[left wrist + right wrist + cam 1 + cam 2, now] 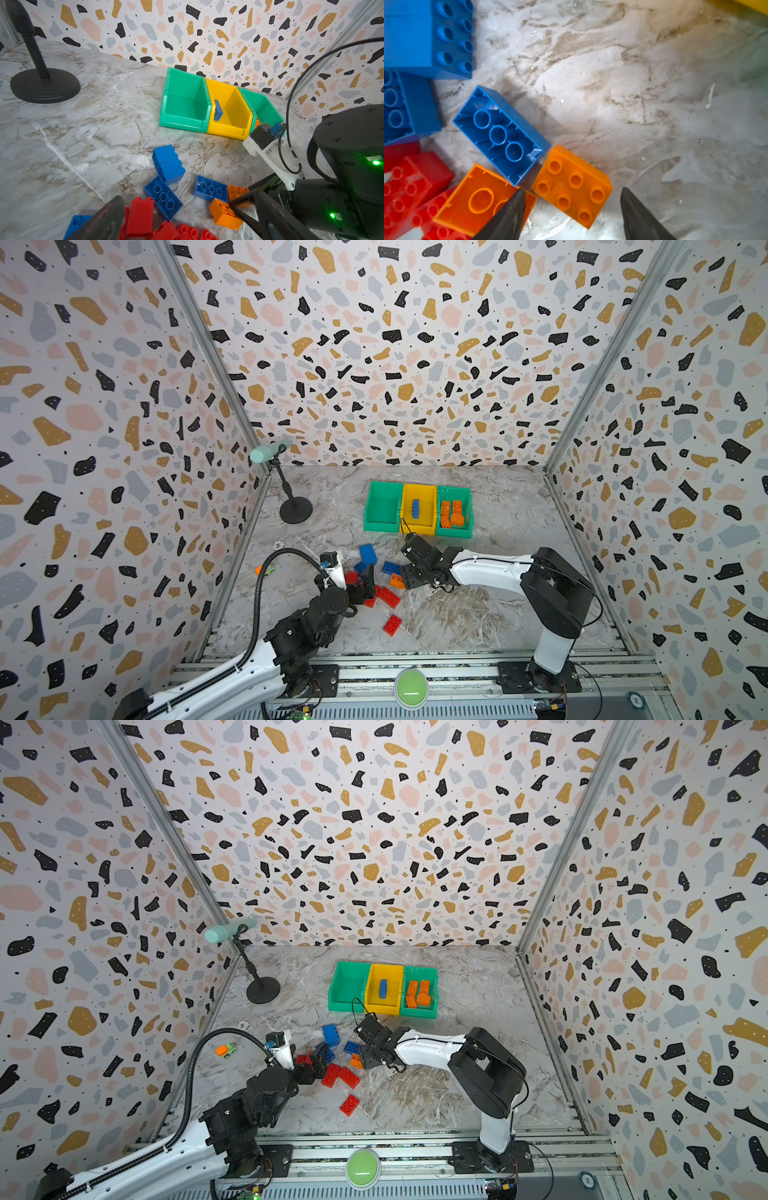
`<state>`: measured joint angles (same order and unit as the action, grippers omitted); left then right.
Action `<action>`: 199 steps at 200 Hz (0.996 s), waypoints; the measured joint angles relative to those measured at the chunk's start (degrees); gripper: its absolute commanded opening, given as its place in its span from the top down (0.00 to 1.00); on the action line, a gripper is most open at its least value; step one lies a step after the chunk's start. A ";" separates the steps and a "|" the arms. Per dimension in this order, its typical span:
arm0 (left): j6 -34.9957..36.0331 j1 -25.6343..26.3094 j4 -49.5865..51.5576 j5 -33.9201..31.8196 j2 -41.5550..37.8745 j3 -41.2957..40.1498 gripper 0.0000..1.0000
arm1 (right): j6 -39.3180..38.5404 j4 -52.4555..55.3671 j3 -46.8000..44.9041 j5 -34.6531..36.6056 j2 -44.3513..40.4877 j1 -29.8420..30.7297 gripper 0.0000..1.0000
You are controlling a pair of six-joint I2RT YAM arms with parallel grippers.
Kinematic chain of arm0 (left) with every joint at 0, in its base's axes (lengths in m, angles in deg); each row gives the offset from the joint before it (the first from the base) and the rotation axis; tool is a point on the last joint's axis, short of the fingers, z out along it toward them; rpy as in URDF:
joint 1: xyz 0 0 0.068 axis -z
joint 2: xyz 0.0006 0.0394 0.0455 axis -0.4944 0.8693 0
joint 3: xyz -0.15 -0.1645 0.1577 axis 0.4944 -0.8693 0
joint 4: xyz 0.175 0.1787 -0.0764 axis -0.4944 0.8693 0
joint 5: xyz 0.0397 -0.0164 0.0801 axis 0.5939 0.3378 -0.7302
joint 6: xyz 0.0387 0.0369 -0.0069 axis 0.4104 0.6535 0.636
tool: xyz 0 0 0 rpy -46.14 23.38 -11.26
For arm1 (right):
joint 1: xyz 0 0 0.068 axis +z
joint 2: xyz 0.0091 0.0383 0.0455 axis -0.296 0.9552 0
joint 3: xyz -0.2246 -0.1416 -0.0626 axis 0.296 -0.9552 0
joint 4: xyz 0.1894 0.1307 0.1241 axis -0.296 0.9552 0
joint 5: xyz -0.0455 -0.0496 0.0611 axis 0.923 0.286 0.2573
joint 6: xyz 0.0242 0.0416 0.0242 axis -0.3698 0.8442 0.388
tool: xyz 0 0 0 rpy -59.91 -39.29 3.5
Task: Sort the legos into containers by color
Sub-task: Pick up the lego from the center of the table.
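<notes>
Three containers stand in a row at the back: an empty green one (382, 506), a yellow one (419, 512) with one blue lego (415, 508), and a green one (455, 531) with several orange legos (452, 514). Loose blue (368, 552), red (388, 596) and orange (397, 581) legos lie piled mid-table. My right gripper (572, 189) is open, its fingers either side of a studded orange lego (572, 186) with gaps on both sides. My left gripper (187, 207) hangs wide open over the red legos (140, 216), holding nothing.
A single red lego (392, 625) lies nearer the front. A small orange-and-green toy car (226, 1050) sits left of the pile. A black microphone stand (295, 510) is at the back left. A green button (411, 686) is on the front rail.
</notes>
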<state>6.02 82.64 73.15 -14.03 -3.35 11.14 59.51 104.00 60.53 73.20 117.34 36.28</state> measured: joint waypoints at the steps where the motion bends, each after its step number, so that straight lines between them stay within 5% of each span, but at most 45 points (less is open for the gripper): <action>1: 0.02 0.00 -0.02 -0.02 0.00 0.00 0.00 | 0.00 0.02 0.02 0.00 0.04 0.00 0.28; 71: 0.04 0.00 0.00 -0.70 0.74 0.00 0.00 | 0.15 -0.09 1.84 -0.02 1.57 -0.35 0.35; 199: 0.07 0.00 0.00 -1.09 1.18 0.00 0.00 | 0.00 1.16 -1.84 0.20 -5.57 -5.92 0.31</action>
<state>6.08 82.64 73.15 -15.12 -2.17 11.14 59.51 105.16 58.69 73.39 111.77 30.35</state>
